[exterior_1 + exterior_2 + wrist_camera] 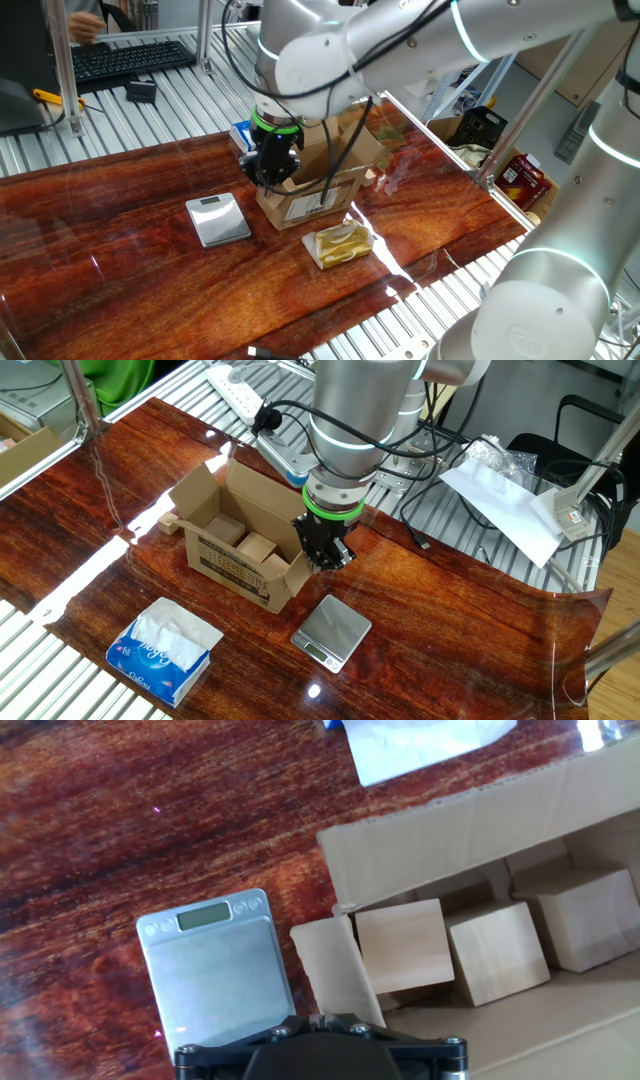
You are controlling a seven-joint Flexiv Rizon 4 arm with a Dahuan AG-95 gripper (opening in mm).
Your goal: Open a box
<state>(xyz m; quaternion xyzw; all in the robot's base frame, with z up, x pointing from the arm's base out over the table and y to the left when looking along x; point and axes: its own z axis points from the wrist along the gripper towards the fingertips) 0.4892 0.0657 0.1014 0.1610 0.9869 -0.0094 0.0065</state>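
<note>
You see the box [235, 550] near the centre of the other fixed view, standing on the reddish wood bench [450, 610]. It is brown corrugated cardboard with its top flaps folded outward, so the inside shows. A white label with black print runs along its long side. In the hand view, pale wooden blocks [455, 950] lie inside it, side by side. The end effector [325, 552] hangs at the box's right end in that fixed view, right by the short flap there; you cannot tell whether its fingers are spread or pressed together. A silver scale [332, 630] lies just below it in the frame, and a blue-and-white tissue packet [160, 652] sits at lower left.
</note>
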